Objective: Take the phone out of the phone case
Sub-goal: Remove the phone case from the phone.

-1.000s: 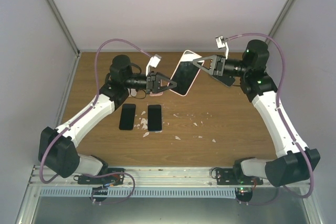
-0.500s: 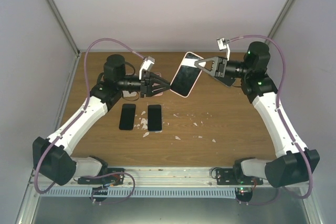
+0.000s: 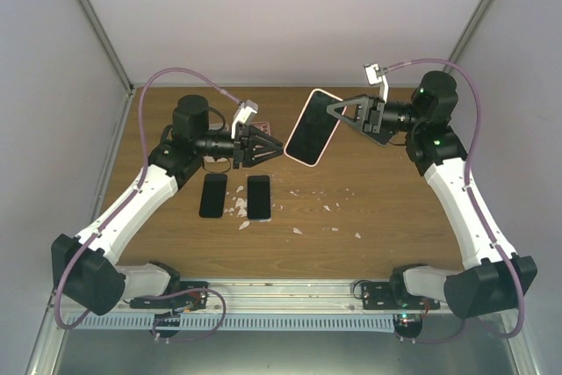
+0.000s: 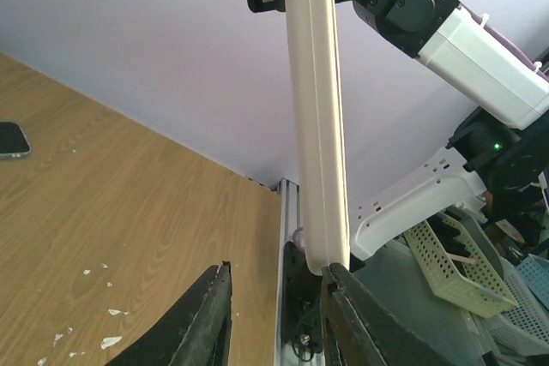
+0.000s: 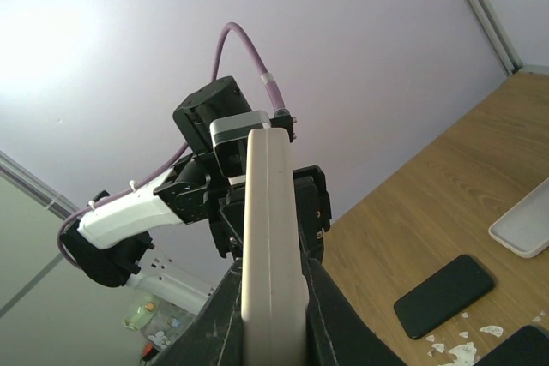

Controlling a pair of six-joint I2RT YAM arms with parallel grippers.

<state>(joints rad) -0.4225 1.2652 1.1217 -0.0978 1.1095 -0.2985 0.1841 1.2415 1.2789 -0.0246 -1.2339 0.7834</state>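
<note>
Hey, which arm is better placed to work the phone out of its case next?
Left, probably. The right gripper is shut on the cased phone, holding it in the air. The left gripper is open and empty, right beside the phone's lower edge.

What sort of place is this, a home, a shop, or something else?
Probably a robotics lab test cell: two white robot arms bolted to a metal rail at a brown wooden table's edge, plain white panel walls boxing it in, and the right end effector holding a cream phone case.
</note>
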